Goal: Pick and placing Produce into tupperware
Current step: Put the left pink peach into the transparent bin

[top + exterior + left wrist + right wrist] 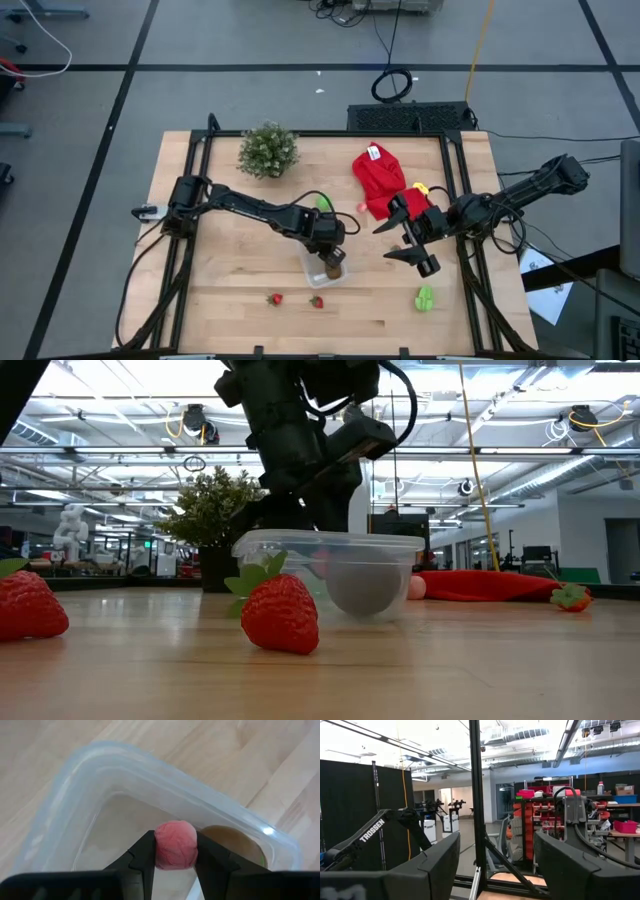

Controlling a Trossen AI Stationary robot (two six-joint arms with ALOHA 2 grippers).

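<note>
My left gripper hangs over the clear tupperware, shut on a small pink produce piece just above the tub's inside. A brown oval lies on the tub's floor beside it. Two red strawberries rest on the table near the front edge. One green piece lies at the front right and another behind the left arm. A small pink piece lies by the red cloth. My right gripper is raised at the right, open and holding nothing. My left gripper pinches the round pink piece by its two opposite sides between its two fingers. The fingers come steeply from above, pointing down into the tupperware. The piece is clear of the tub's floor.
A bushy green plant stands at the table's far left. A red cloth lies at the far right, with a small yellow thing at its edge. Black frame rails run along the table's sides.
</note>
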